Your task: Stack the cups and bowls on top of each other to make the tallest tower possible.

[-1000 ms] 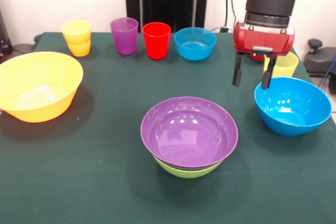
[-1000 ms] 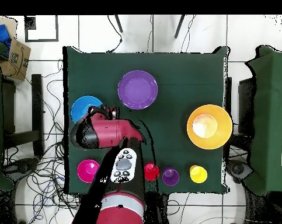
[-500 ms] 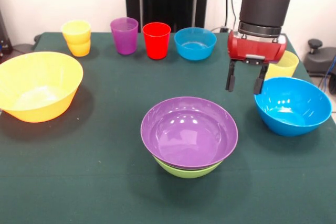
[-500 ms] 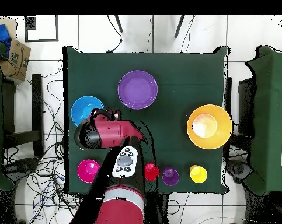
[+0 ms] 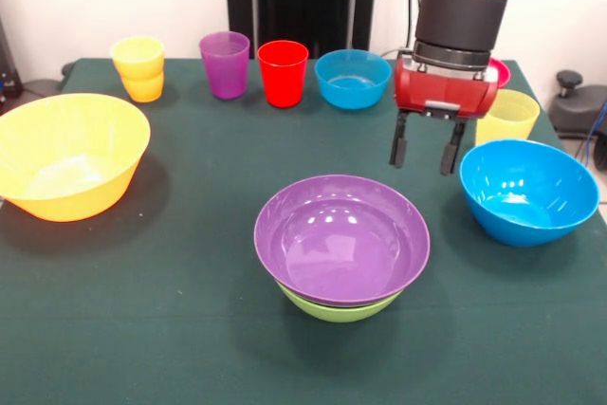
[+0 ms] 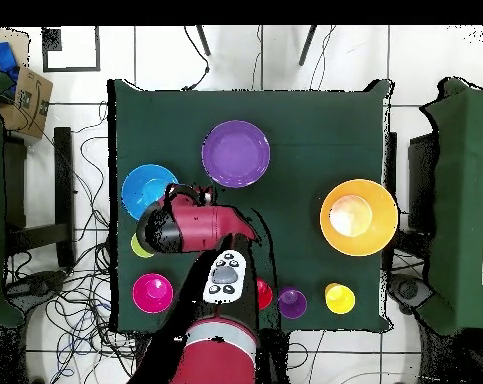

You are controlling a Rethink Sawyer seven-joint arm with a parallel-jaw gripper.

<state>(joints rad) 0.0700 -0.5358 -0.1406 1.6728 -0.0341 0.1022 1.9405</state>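
Two bowls make the tower (image 5: 341, 251) at the table's (image 5: 142, 329) near middle: the purple bowl (image 5: 341, 239) sits nested in the green bowl (image 5: 337, 308), of which only a rim and underside show beneath it. The gripper (image 5: 424, 145) hangs in the air above the cloth, just beyond the tower's right rim and left of the blue bowl (image 5: 528, 191); its two dark fingers (image 5: 398, 146) point down, spread apart and released, with nothing between them. The blue bowl stands alone on the right, and the pale yellow cup (image 5: 508, 117) is just behind it. A sliver of the red-pink bowl (image 5: 498, 71) peeks out past the arm; from overhead it (image 6: 152, 292) shows whole near the robot's base. The orange bowl (image 5: 66, 154) rests well apart at the left edge. Along the far side, from left, stand the orange-yellow cup (image 5: 139, 67), which looks like two stacked, the purple cup (image 5: 225, 64), the red cup (image 5: 283, 72) and the small blue bowl (image 5: 352, 78).
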